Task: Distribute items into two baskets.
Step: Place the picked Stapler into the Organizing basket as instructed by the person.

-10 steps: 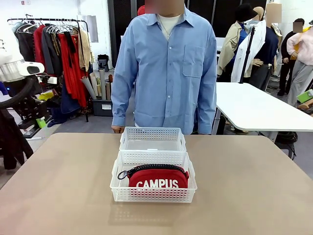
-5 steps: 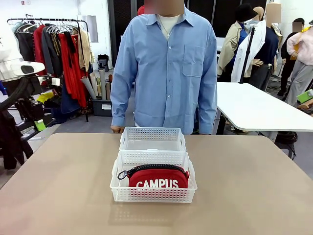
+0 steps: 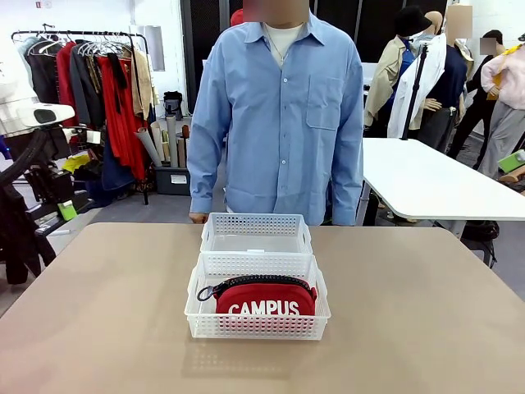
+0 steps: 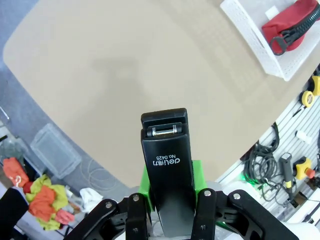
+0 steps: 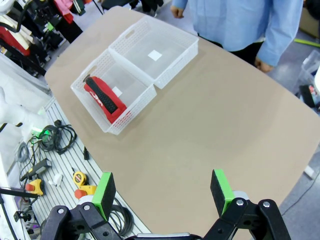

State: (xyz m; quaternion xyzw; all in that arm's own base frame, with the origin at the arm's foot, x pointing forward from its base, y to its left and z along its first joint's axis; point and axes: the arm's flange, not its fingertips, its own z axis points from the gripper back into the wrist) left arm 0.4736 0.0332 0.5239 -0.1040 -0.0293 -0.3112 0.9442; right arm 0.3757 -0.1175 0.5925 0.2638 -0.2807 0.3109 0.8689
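In the near basket (image 3: 256,328), the red pouch (image 3: 265,300) already lay; the far basket (image 3: 256,223) stood unfilled. I had the black stapler (image 4: 167,165) clamped in my left gripper (image 4: 170,182) above the table (image 3: 426,312), one delivery left by my reckoning. My right gripper (image 5: 162,192) hung wide open, holding nothing.

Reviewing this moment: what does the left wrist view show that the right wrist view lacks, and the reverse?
Left wrist view: the black stapler clamped between the left gripper and its green pads. Right wrist view: the right gripper open with nothing between its fingers, the second basket with neither pouch nor stapler in it, and the person in a blue shirt at the table's side. Shared: the tan table, and the red pouch lying in the basket.
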